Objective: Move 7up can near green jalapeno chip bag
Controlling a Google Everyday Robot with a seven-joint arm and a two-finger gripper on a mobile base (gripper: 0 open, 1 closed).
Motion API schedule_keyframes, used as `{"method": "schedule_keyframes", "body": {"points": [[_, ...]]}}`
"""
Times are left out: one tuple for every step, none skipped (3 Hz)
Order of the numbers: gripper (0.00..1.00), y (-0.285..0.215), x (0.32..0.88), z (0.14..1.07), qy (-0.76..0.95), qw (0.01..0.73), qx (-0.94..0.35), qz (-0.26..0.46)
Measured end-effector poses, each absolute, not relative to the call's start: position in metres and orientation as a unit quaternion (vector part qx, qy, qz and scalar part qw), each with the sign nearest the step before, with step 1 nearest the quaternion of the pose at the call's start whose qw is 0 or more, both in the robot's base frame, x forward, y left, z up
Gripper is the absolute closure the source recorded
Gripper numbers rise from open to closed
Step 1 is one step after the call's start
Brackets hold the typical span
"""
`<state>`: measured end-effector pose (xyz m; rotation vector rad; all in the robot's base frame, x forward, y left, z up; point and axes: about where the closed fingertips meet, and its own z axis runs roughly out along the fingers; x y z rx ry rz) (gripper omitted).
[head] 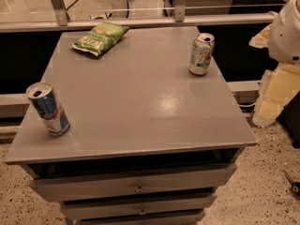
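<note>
Pincer partly in view; arm (pixel 287 32) edge-cropped

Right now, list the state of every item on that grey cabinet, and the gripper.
7up can: upright, top opened, far right side.
Blue-and-silver can: upright, top opened, front left edge.
Green jalapeno chip bag: lying flat, far left corner.
Gripper: open, partly in view below a white arm part at the right edge.

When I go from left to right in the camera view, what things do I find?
The blue-and-silver can → green jalapeno chip bag → 7up can, then a white robot part at the right edge. The end effector is partly in view.
</note>
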<state>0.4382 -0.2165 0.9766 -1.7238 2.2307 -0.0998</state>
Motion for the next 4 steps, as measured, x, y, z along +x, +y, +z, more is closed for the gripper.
{"method": "schedule_keyframes", "body": {"points": [[0.0,-0.217,0.438,0.977,0.781,0.16,-0.603,-0.035],[0.0,-0.219,0.46,0.963,0.781,0.183,-0.596,-0.032],[0.0,-0.228,0.518,0.925,0.793,0.227,-0.565,-0.029],[0.0,-0.234,0.572,0.898,0.803,0.277,-0.527,-0.025]]}}
